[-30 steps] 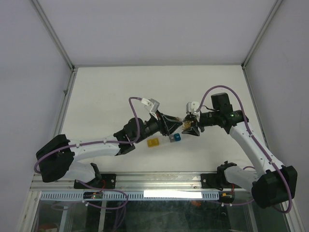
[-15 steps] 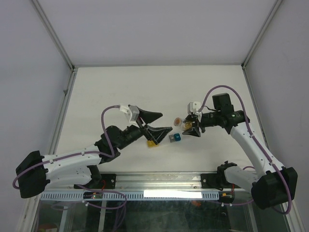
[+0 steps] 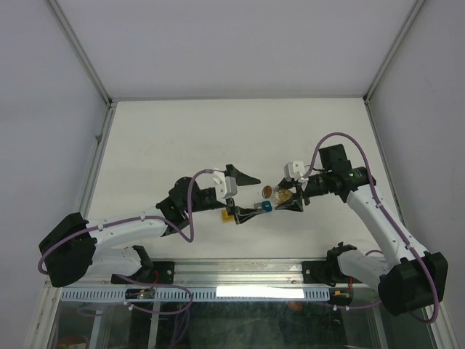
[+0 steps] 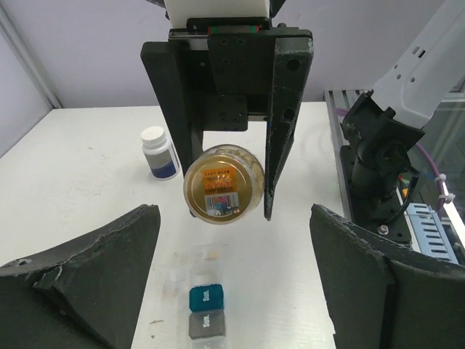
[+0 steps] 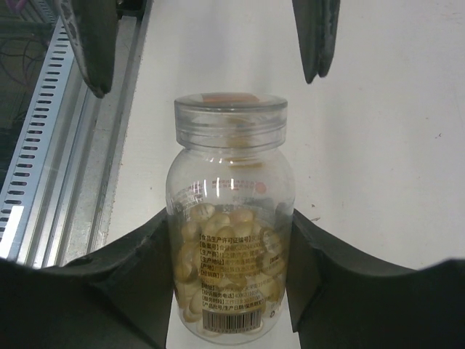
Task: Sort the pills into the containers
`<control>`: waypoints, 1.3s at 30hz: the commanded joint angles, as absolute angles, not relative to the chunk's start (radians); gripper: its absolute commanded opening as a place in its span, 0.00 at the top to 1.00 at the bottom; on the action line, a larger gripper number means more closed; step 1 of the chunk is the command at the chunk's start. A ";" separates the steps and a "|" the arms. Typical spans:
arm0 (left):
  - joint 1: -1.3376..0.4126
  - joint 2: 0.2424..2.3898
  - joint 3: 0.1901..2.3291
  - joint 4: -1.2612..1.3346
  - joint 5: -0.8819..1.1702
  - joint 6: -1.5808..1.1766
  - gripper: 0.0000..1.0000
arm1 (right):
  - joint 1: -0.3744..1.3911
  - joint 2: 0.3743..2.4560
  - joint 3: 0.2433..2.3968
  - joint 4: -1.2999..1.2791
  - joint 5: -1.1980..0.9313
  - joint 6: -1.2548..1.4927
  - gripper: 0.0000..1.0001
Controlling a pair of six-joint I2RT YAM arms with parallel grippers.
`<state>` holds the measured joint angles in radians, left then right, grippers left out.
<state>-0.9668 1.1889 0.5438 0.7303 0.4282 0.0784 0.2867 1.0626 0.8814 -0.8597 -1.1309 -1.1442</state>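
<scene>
My right gripper [image 3: 288, 196] [image 5: 229, 236] is shut on a round clear vial [image 5: 231, 225] [image 3: 280, 194] full of tan-orange pills, held on its side with its clear lid [image 5: 231, 113] on and pointing left. My left gripper [image 3: 245, 195] [image 4: 234, 236] stands open facing that lid, a little short of it, with nothing between its fingers. Below the vial [image 4: 223, 183] lies the strip of containers, with a blue lid [image 4: 206, 298] [image 3: 267, 206], a grey lid [image 4: 206, 324] and a clear compartment [image 4: 195, 263]. A yellow container [image 3: 229, 214] lies beside my left gripper's near finger.
A small white bottle with a white cap [image 4: 159, 153] stands on the white table beyond the vial. The right arm's base [image 4: 378, 167] and the table's metal front rail [image 3: 240, 270] lie close by.
My left gripper, shut at the vial's lid a second ago, opened wide, drew back to the left, then came forward again facing the lid. The right gripper kept hold of the vial.
</scene>
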 commanded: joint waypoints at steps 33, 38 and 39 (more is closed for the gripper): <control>-0.981 1.298 0.648 0.780 0.139 -0.416 1.00 | 0.314 1.067 0.880 -0.791 -1.113 -1.079 1.00; -1.107 1.303 0.679 0.677 -0.204 -0.506 1.00 | 0.314 1.087 0.886 -0.767 -1.094 -1.032 1.00; -1.113 1.310 0.689 0.665 -0.221 -0.517 1.00 | 0.313 1.091 0.888 -0.767 -1.092 -1.027 1.00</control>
